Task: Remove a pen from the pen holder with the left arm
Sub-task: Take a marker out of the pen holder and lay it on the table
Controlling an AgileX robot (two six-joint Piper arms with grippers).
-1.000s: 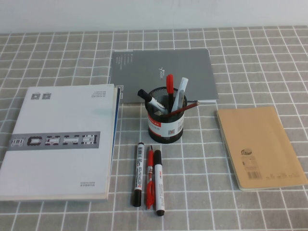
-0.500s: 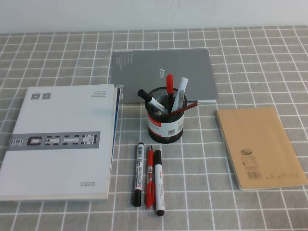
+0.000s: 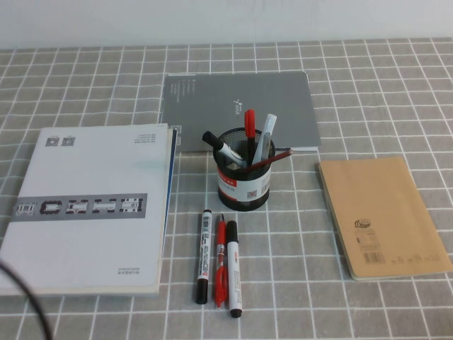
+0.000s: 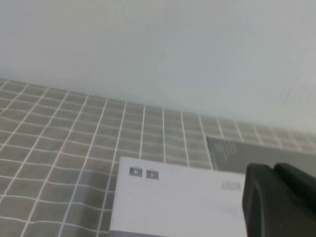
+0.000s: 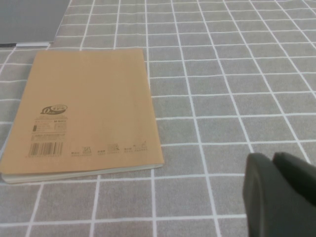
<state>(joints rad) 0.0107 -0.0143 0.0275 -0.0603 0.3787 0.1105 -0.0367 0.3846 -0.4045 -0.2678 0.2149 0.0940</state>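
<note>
The pen holder (image 3: 244, 185), a black mesh cup, stands near the middle of the tabletop (image 3: 396, 92), between the white book (image 3: 92, 212) on the left and the tan notebook (image 3: 382, 216) on the right, with its far rim just in front of the grey book (image 3: 241, 106). Four things stick out of it: a black-capped marker (image 3: 224, 149) leaning left, a red marker (image 3: 249, 125) nearly upright, a pale pen (image 3: 267, 132) and a red pencil (image 3: 277, 158) leaning right. Three more pens (image 3: 220, 261) lie flat in front of the cup and are not the target. The left hand (image 4: 274, 173) is low over the near-left part of the tabletop, looking across the white book's far corner, its fingers pressed together on nothing. In the high view only a thin dark cable (image 3: 32, 306) shows at that corner. The right hand (image 5: 271, 159) hangs beside the tan notebook, also pressed together and empty, and looks parked. The reach has barely begun, so the job now is a clean approach. The left hand should probably rise clear of the white book, spread its fingers before descending, and come down from above on one pen only. The black-capped marker leans towards that side and seems the easiest. It should pinch just below the cap and draw along the pen's own slant, since a sideways pull could tip the light cup or drag its neighbours out.
</note>
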